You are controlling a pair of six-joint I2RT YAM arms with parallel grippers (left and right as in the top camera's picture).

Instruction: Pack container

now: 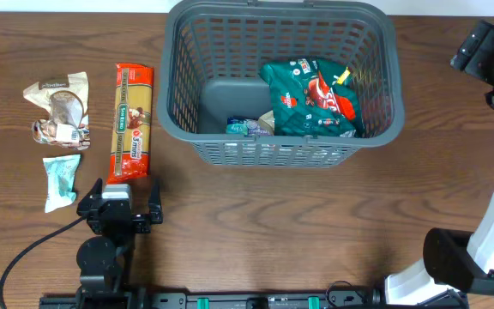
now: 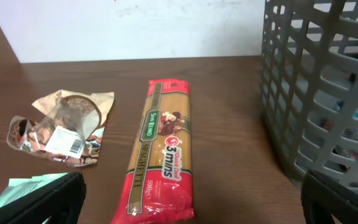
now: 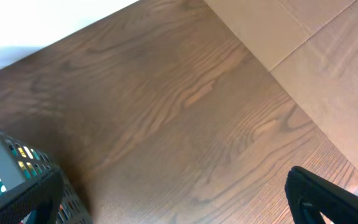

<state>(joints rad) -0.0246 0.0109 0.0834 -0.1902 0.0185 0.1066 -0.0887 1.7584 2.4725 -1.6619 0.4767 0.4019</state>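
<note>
One green packet [image 1: 311,99] lies at three o'clock in the container [image 1: 273,154], small packets [image 1: 247,127] at six; left pincer [image 1: 123,194] and right pincer [image 3: 176,208] both released, empty.

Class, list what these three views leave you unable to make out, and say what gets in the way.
1. Small packets on the basket floor: overhead, half hidden by its front wall and the green bag; kind unreadable.
2. Mint packet: left wrist view, cut off by the bottom edge and the left gripper.
3. Basket contents: right wrist view, only a corner shows at the left edge.
</note>
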